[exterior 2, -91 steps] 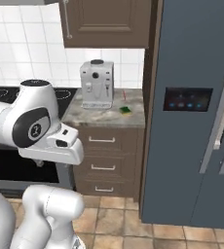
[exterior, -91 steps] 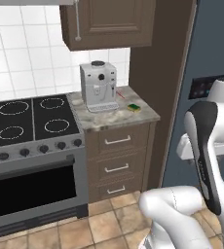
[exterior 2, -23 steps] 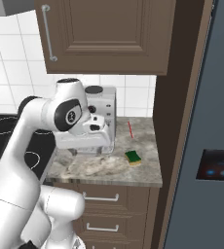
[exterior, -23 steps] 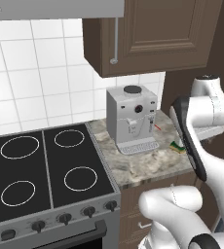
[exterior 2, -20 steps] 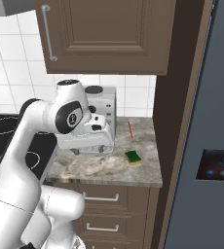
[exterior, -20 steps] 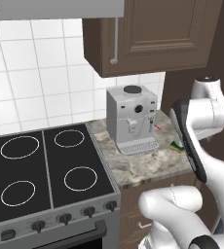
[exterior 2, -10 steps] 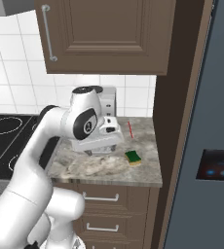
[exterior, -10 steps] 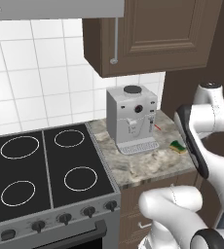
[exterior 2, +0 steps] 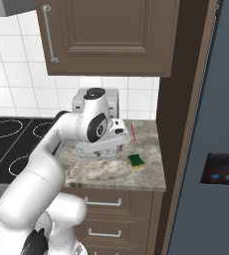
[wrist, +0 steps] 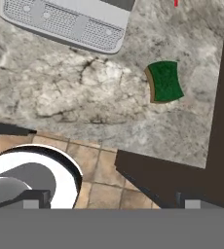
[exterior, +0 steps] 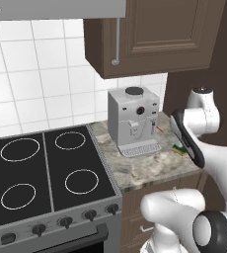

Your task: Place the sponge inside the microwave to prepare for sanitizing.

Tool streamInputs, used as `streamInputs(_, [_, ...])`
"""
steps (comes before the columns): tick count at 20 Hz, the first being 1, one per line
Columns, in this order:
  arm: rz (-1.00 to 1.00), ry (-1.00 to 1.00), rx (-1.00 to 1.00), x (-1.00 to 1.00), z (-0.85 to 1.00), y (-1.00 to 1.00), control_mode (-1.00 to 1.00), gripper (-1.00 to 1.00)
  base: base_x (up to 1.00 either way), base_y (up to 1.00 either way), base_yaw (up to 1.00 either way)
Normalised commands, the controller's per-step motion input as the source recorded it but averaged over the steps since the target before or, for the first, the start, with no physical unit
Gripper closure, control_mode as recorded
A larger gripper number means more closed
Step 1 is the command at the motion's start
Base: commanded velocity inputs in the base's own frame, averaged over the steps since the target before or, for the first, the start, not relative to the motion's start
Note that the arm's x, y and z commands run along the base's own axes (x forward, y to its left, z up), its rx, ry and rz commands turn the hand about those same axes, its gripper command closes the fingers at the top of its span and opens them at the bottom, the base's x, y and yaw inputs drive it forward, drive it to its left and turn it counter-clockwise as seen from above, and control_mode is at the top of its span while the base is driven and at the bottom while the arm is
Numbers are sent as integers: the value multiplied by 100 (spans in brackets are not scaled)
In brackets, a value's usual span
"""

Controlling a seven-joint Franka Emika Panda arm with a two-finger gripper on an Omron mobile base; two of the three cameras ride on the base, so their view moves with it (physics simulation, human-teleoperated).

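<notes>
A home kitchen: black stove beside a stone worktop, white tiled wall, brown cupboards, coffee machine.

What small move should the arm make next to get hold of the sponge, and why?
Probably bring the open hand over and down onto the sponge. The sponge lies flat, green side up, alone on the counter beside the coffee machine, and the hand is above it and off to one side, holding nothing.

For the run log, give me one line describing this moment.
phase: approach | hand: open, above counter edge, empty | sponge: flat on counter, green side up, beside coffee machine, untouched
</notes>
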Motion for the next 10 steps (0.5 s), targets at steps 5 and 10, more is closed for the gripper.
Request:
streamInputs(5, [0, 7, 0, 66, -30, -27, -100, -100, 0, 0, 0])
streamInputs(10, [0, 11, 2, 75, -36, -37, -100, -100, 0, 0, 0])
